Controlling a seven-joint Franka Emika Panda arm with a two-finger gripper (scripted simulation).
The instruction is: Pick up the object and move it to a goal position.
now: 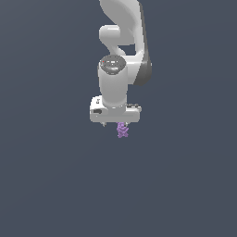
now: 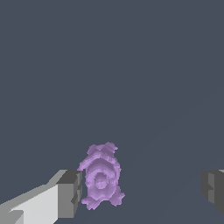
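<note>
Hanging mid-frame over the object (image 1: 122,130), hand (image 1: 115,124) spread wide, one finger (image 2: 70,194) beside it, other apart.

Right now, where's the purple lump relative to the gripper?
In the exterior view the purple lump sits just under the gripper, toward the exterior view's right. The wrist view shows it between the open fingers, beside one and well apart from the other.

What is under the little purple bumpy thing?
Around the purple object only plain dark grey ground shows. The spot directly beneath it is covered by the object itself. One of the fingers sits right beside it; the other is far off.
</note>
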